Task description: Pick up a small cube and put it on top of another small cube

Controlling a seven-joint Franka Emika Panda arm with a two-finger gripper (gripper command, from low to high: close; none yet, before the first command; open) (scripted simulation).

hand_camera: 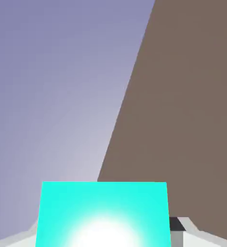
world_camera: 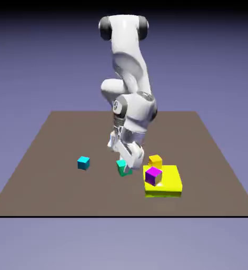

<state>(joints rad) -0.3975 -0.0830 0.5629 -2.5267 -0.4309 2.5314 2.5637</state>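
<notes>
The small teal-green cube (world_camera: 124,168) sits low over the brown table (world_camera: 52,147), between the fingers of my gripper (world_camera: 125,164), which is shut on it. In the hand view the same cube (hand_camera: 104,214) fills the bottom of the picture, large and bright, with a grey fingertip (hand_camera: 179,226) showing at its right side. Whether the cube rests on the table or is just off it, I cannot tell. A bluer cyan cube (world_camera: 83,163) lies on the table toward the exterior view's left of the gripper.
A flat yellow block (world_camera: 168,185) lies toward the exterior view's right of the gripper, with a purple cube (world_camera: 153,175) on it. An orange cube (world_camera: 155,160) stands on the back part of the yellow block. The hand view shows the table's edge against the backdrop.
</notes>
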